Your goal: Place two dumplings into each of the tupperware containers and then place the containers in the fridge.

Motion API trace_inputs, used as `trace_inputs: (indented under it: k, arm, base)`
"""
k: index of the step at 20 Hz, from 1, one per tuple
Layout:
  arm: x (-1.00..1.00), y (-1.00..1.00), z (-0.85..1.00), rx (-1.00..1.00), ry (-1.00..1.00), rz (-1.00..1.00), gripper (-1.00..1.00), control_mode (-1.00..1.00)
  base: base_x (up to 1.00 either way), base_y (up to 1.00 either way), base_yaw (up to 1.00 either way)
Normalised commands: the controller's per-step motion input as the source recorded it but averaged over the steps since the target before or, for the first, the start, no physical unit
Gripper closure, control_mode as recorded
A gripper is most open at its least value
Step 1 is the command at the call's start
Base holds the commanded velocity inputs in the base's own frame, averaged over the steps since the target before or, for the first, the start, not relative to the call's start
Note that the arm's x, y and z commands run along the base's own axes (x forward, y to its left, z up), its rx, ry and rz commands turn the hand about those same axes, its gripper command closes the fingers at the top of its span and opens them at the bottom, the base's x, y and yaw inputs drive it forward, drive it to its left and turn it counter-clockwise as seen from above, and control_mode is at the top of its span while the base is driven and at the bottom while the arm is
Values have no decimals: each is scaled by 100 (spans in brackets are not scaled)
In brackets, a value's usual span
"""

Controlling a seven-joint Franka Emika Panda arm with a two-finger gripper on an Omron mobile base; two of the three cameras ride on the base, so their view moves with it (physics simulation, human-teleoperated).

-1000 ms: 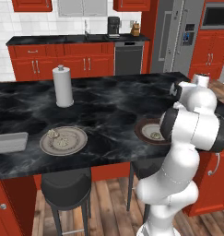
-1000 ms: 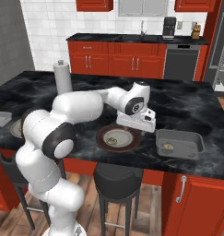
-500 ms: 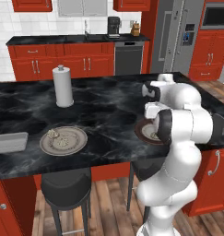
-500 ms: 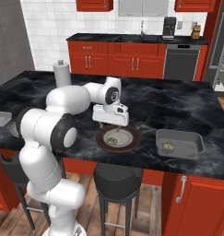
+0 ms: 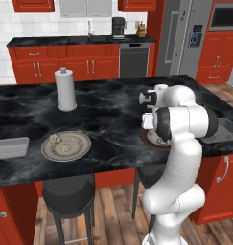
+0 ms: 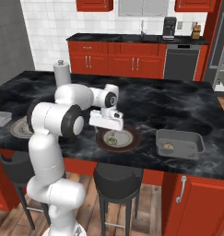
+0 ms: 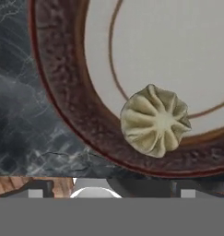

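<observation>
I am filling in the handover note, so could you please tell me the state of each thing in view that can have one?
hand: open, empty, above the brown-rimmed plate.
brown-rimmed plate: holds one dumpling.
right tupperware container: on the counter, one dumpling inside.
left tupperware container: on the counter, looks empty.
grey plate: holds dumplings.
fridge: a door open.

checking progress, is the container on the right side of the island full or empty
Neither: the tupperware container holds one dumpling, seen in the right base view; a second dumpling lies on the brown-rimmed plate.
</observation>
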Motion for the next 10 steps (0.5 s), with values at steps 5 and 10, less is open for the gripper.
trace_inputs:
  k: [5,10]
  arm:
    - [-4,-45,-34,8,-27,2,-100,-100]
    - [0,-3,-58,0,-42,5,-100,-100]
  base:
    - [0,0,0]
    - [0,0,0]
